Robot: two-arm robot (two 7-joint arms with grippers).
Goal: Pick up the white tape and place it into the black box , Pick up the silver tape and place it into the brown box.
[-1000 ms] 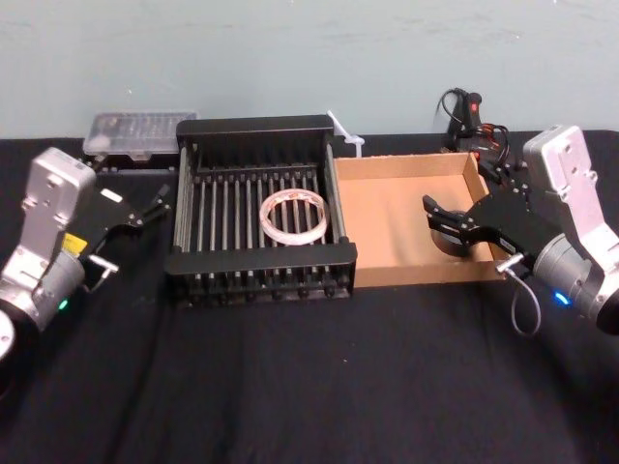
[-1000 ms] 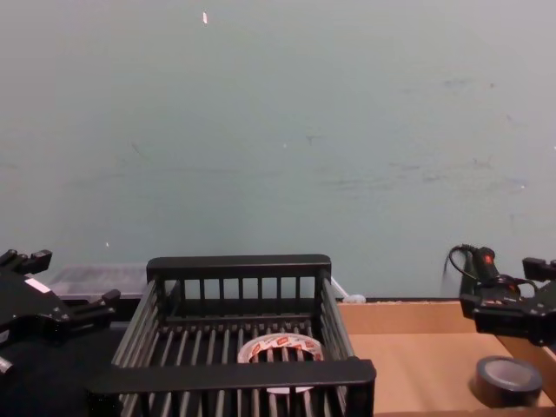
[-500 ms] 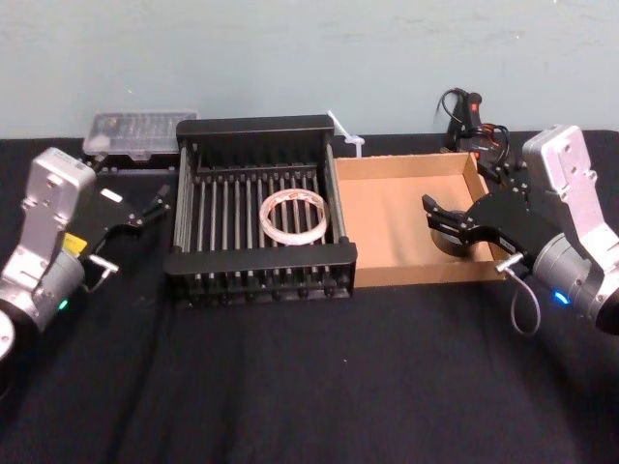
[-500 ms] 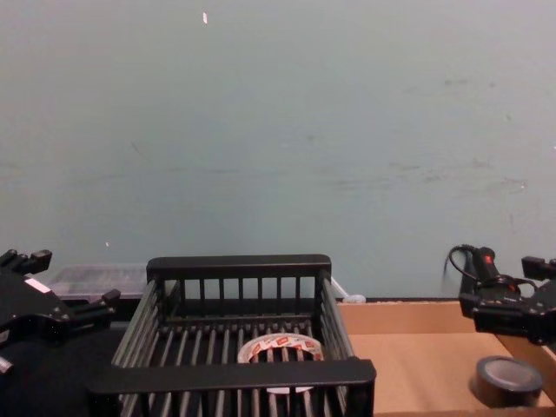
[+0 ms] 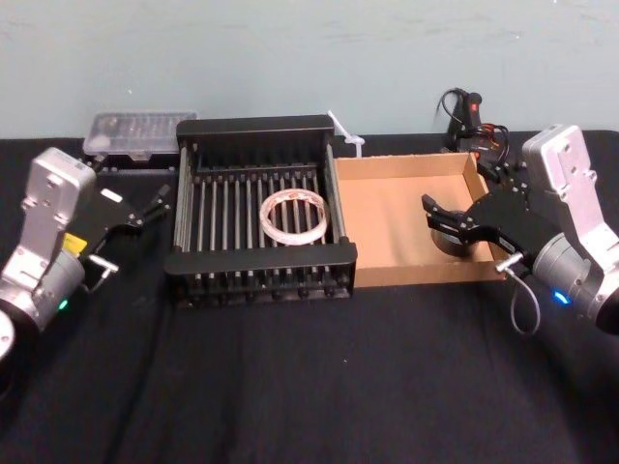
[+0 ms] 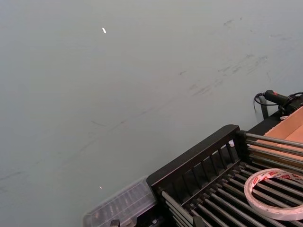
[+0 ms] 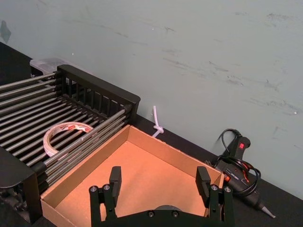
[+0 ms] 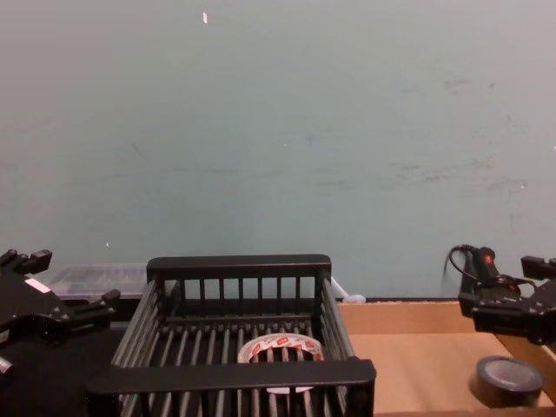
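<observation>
Black slatted crate (image 5: 261, 259): walls matt, plastic-looking; floor bars smooth with a slight sheen.
Shallow brown cardboard tray (image 5: 387, 222): matt paper board, rough cut edges.
Thin white tape ring (image 5: 294, 238): glossy, translucent film.
Dark grey-silver tape roll (image 8: 508, 380): dull satin face.
Black table cover (image 5: 319, 387): matt cloth.

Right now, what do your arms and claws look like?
Both arms end in boxy silver-grey casings with black two-fingered claws. The left gripper shows a yellow label and green light; the right gripper a blue light and grey cable loop.
</observation>
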